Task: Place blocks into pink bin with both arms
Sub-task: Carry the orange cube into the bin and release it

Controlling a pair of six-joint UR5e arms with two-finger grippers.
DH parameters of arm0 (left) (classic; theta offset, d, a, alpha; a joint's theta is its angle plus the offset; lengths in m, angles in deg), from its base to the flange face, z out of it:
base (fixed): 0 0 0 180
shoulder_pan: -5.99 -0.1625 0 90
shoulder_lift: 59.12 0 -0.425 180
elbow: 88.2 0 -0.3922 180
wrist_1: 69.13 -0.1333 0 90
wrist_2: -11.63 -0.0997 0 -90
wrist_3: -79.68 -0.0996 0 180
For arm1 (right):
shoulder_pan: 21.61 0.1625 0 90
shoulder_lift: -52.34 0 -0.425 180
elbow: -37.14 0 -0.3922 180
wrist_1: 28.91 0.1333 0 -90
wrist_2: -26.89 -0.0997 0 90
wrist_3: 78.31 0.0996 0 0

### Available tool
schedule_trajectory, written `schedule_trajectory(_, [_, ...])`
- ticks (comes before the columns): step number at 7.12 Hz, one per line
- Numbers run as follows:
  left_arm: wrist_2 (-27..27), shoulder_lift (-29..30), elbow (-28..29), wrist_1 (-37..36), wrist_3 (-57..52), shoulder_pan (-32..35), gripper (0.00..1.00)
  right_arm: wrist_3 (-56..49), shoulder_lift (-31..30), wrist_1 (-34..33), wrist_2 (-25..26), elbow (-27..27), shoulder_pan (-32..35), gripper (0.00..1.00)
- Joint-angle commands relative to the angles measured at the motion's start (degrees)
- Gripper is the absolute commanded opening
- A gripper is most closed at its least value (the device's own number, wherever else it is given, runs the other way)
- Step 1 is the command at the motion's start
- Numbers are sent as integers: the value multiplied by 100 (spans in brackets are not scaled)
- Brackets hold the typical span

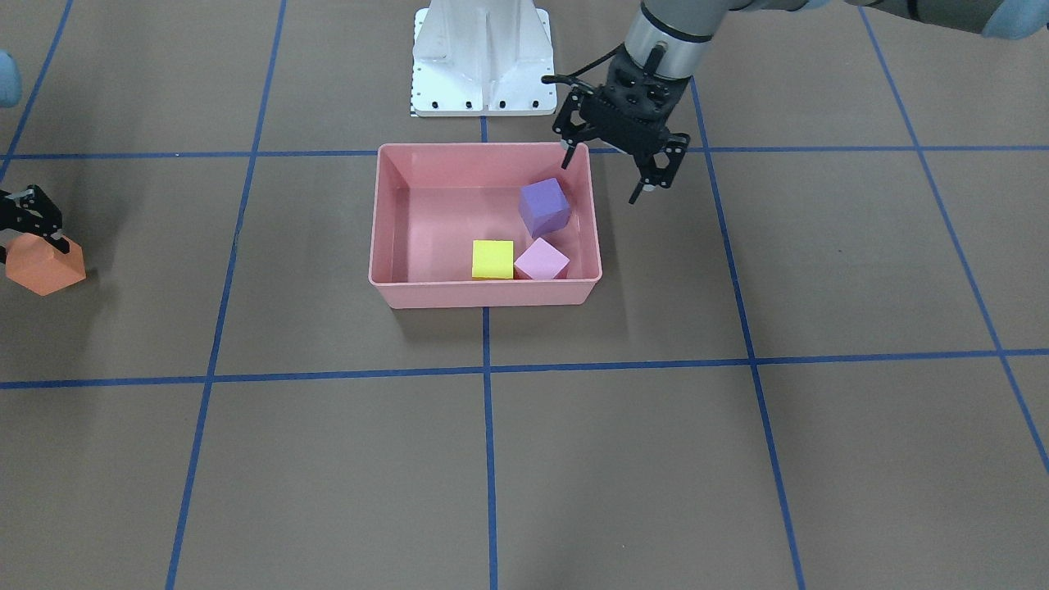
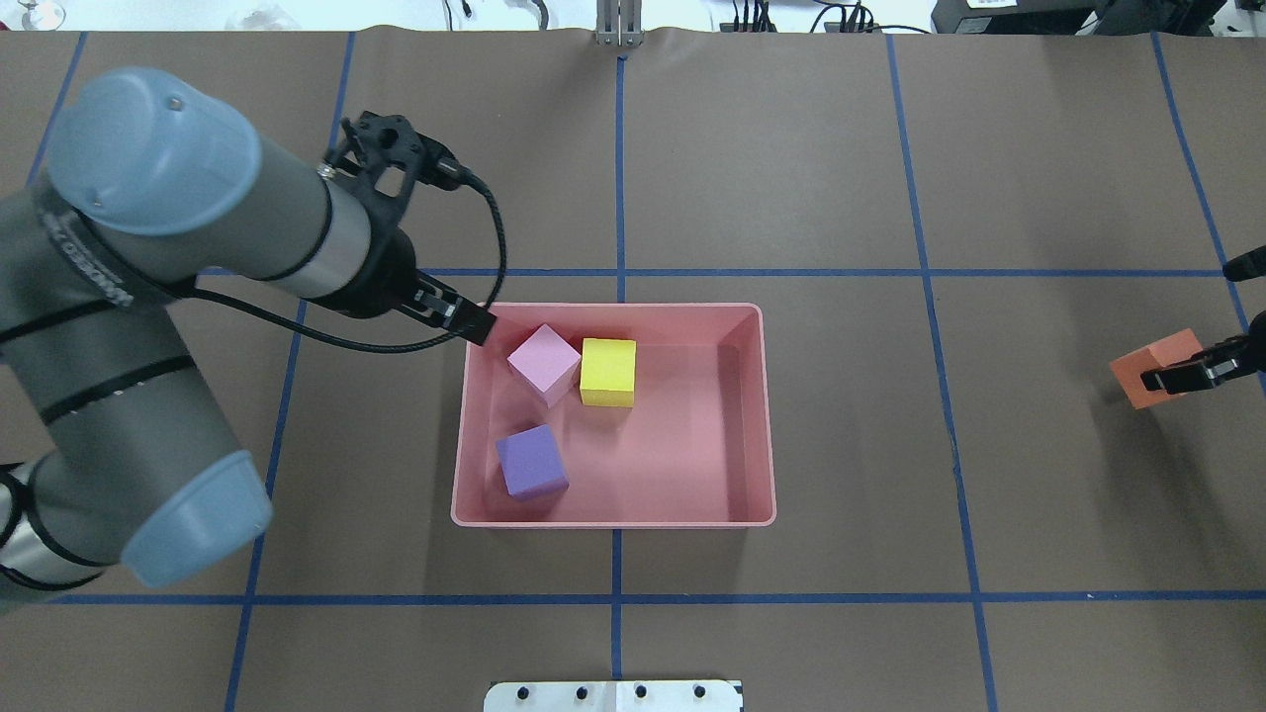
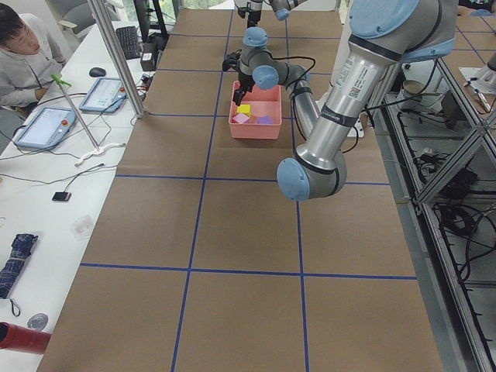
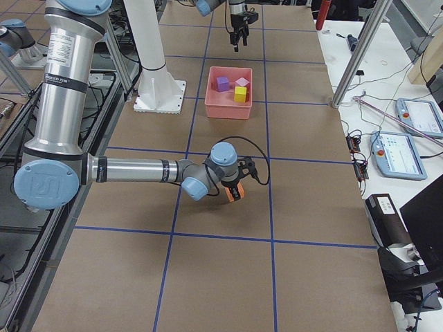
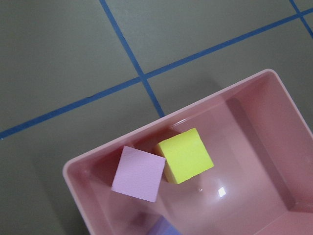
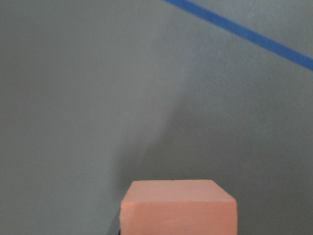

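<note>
One orange block [image 1: 45,266] is sitting gripped in the right hand [image 2: 1172,374], the pink bin [image 2: 613,521] lying well apart from it, just by the wide-open left hand [image 1: 610,168].

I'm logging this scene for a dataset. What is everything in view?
pink bin: one, salmon pink, table centre
purple block: one, purple, inside bin
light-pink block: one, light pink, inside bin
yellow block: one, yellow, inside bin, beside light-pink block
orange block: one, orange, outside bin, far on robot's right
table: one, brown, blue tape lines
white base: one, white, behind bin
left gripper: one, black, open, raised by bin's left side
right gripper: one, black, shut on orange block
</note>
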Motion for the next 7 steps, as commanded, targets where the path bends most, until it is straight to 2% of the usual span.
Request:
schedule_trajectory(1, [688, -887, -52, 4, -1600, 1134, 100, 1694, 576, -379, -101, -531, 0, 0])
schedule_trajectory(2, [962, -1275, -17, 13, -2313, 1653, 100, 2329, 858, -808, -66, -943, -165, 0])
schedule_trajectory(4, [1480, -1777, 193, 4, -3422, 2568, 100, 3490, 1822, -2412, 153, -1839, -586, 0])
schedule_trajectory(5, [1648, -1953, 429, 57, -3871, 2990, 100, 4096, 2515, -3491, 685, -2244, -1033, 0])
schedule_trajectory(6, [1650, -2216, 501, 83, -4119, 3281, 100, 4772, 3505, -4737, 1360, -2335, -1655, 0])
schedule_trajectory(7, [1563, -2515, 702, 92, -4122, 3571, 100, 5248, 4341, -5663, 2011, -2310, -2235, 0])
